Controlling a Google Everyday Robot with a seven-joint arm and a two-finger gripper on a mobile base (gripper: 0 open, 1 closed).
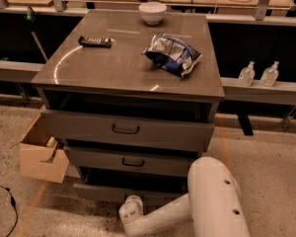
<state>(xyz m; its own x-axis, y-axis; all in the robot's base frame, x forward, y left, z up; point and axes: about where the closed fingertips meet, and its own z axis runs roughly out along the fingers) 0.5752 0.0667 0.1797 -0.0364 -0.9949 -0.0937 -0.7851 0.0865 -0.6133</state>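
One white arm point(160, 215) lay folded at 6 o'clock, just beside the lowest drawer point(104, 191) of the bench point(113, 70). Whether the end effector was in frame could not be told, and neither could its grip. A bowl point(152, 12) sat at 12 o'clock and a crumpled bag point(172, 55) at 1 o'clock.

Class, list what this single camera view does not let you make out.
Top drawer contents: hidden by its front.
Crumpled bag print: too small to read.
Cardboard box contents: mostly hidden by its wall.
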